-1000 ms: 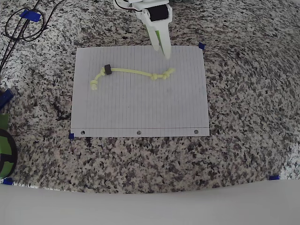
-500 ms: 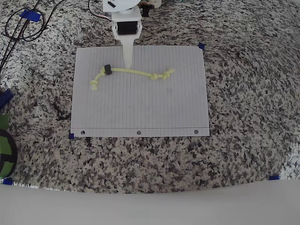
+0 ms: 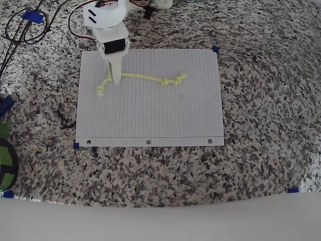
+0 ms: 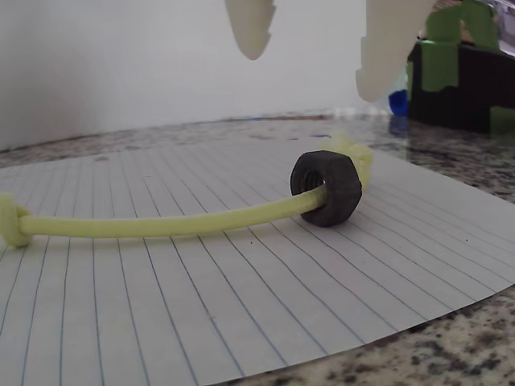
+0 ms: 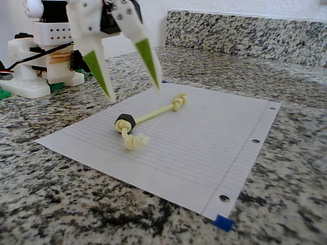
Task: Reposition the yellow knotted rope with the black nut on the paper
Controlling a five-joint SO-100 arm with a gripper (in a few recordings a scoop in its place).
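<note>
From above, the yellow knotted rope point(image 3: 143, 78) lies across the top part of the paper point(image 3: 150, 115) on the desk point(image 3: 261, 100), and the tool point(image 3: 115, 75) hangs over its left end. From the wrist, the black nut point(image 4: 326, 186) sits on the rope just under the two tips. From the side, the tool point(image 5: 132, 77) is wide open above the nut (holding nothing), so I think the grab and the move are both not yet done.

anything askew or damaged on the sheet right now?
Nothing stands out. The paper lies flat and untorn on the counter, the yellow knotted rope rests on it with the black nut threaded on, and the gripper hovers open above.
</note>
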